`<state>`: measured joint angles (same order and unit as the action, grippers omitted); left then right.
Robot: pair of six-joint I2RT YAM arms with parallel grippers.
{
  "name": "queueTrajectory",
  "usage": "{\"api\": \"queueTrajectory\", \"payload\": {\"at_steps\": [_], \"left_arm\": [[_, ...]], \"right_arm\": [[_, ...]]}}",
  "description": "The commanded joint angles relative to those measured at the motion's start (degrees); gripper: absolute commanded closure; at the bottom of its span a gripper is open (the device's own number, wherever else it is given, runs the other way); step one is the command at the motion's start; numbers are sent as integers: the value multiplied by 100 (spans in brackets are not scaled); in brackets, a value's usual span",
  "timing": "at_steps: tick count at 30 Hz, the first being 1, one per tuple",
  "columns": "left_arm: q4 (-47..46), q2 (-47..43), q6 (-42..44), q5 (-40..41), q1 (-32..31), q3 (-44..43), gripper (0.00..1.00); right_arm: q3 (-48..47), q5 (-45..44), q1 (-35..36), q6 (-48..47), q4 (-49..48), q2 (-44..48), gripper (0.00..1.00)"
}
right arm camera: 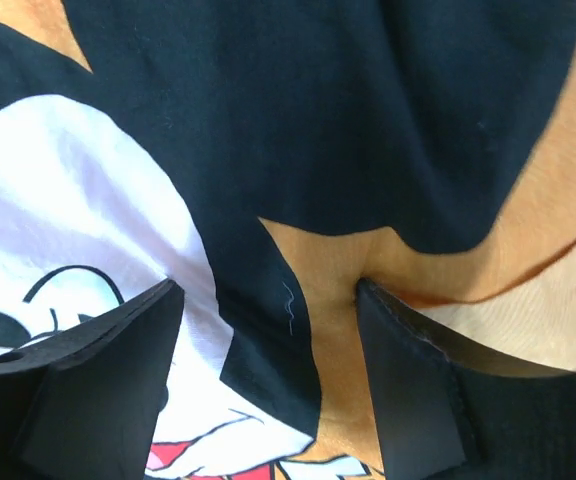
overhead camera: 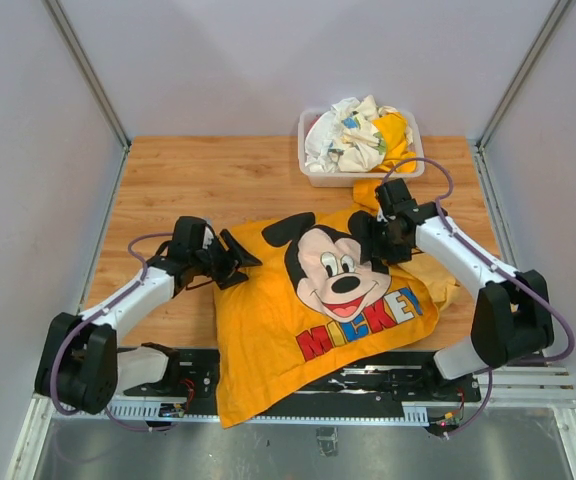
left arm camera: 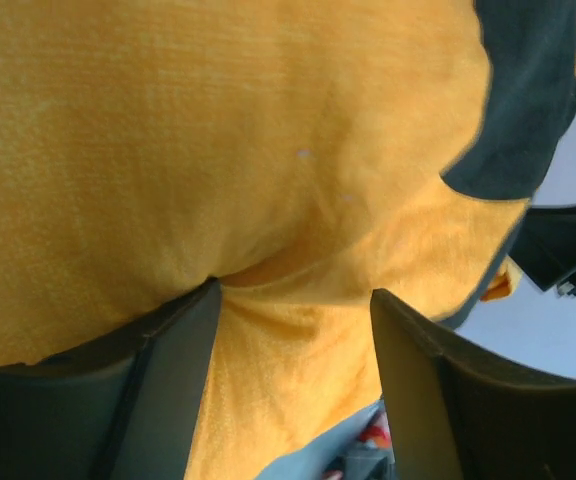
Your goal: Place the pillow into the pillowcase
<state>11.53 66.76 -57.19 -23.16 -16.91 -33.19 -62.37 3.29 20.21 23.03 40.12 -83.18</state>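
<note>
Pillowcase point(overhead camera: 258, 340) sprawls on the bench point(overhead camera: 198, 170); we see left gripper point(overhead camera: 236, 258) at nine o'clock, right gripper point(overhead camera: 370, 236) at one o'clock, both released.

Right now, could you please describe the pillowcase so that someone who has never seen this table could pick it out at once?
On the wooden table, in the middle near the front edge, lies an orange-yellow pillowcase. Unlike the small crumpled cloths in the clear bin behind it, it carries a large Mickey Mouse face and multicoloured MICKEY letters.
</note>
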Motion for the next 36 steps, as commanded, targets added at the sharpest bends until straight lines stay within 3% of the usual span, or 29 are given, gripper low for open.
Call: {"api": "queueTrajectory", "payload": {"at_steps": [1, 3, 4, 8, 11, 20, 23, 25, 27, 29, 31, 36], "left_arm": [[-160, 598, 129, 219, 43, -38, 50], [-139, 852, 234, 313, 47, -320, 75], [-75, 996, 299, 371, 55, -499, 83], [189, 1437, 573, 557, 209, -1105, 98], [238, 1618, 732, 567, 504, -1428, 100], [427, 2591, 1224, 716, 1323, -2977, 100], [581, 2959, 1278, 683, 1381, -3558, 97], [750, 3039, 1276, 522, 1389, -3828, 85], [780, 2857, 1206, 478, 1383, -3826, 71], [845, 2551, 1181, 523, 1383, -3708, 51], [886, 2196, 1115, 564, 1383, -3481, 41], [939, 1194, 825, 588, 1383, -2677, 39]], "right_arm": [[146, 151, 244, -178, -309, -382, 36], [152, 248, 279, -166, -404, -516, 45], [154, 303, 288, -148, -455, -562, 50], [11, 351, 367, -100, -546, -685, 71], [-193, 433, 384, -89, -567, -851, 89], [-1546, 383, 467, -178, -393, -1829, 96], [-2217, 125, 454, -317, -95, -2149, 96], [-2493, 49, 449, -336, 61, -2188, 92], [-2470, 6, 450, -289, 51, -2026, 80], [-2298, -39, 449, -223, 20, -1773, 63], [-2006, -43, 453, -134, -46, -1484, 56], [-1335, -58, 549, 97, -201, -635, 41]]}}
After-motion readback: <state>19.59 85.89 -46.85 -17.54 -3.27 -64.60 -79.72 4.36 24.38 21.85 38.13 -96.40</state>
